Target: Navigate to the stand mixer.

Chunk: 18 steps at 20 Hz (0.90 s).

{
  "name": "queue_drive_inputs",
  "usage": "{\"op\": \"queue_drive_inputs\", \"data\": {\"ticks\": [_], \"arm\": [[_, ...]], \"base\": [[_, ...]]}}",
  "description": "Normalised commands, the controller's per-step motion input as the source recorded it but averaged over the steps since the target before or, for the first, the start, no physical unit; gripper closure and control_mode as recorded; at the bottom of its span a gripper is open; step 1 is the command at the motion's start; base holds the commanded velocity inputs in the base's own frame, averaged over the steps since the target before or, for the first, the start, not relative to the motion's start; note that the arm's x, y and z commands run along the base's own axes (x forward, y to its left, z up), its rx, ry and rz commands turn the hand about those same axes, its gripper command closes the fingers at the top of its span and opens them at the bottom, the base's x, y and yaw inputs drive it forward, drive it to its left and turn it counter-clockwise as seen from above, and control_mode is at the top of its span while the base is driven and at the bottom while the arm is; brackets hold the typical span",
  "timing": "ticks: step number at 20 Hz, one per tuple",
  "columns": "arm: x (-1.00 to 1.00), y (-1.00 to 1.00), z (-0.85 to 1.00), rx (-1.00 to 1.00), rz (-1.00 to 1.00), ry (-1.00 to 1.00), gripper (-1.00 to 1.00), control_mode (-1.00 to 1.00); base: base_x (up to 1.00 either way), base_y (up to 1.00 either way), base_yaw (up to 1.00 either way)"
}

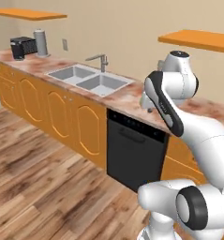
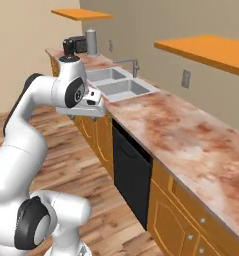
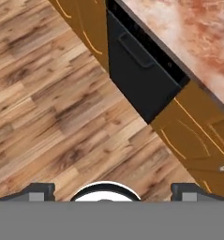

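No stand mixer is in view. My gripper hangs over the wooden floor in front of the black dishwasher. It points down, and its two dark fingertips stand wide apart, open, with nothing between them. In the right base view the hand sits level with the counter's front edge, just left of the sink. At the far end of the counter stand a black boxy appliance and a grey cylinder.
A marbled reddish counter runs over orange cabinets. A double steel sink with a faucet lies left of the dishwasher. Orange shelves hang on the wall. Wooden floor stretches open in front of the cabinets.
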Motion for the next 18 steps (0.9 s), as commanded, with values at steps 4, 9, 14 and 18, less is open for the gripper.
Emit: {"op": "queue_drive_inputs", "data": {"ticks": [4,9,14,18], "arm": [[0.00,0.00,0.00,0.00,0.00,0.00,-1.00,1.00],[0.00,0.00,0.00,0.00,0.00,0.00,-1.00,1.00],[0.00,0.00,0.00,0.00,0.00,0.00,-1.00,1.00],[0.00,0.00,0.00,0.00,0.00,0.00,-1.00,1.00]], "base": [[-0.01,0.48,0.61],[-0.13,0.37,0.61],[-0.20,0.37,0.63],[-0.20,0.41,0.62]]}}
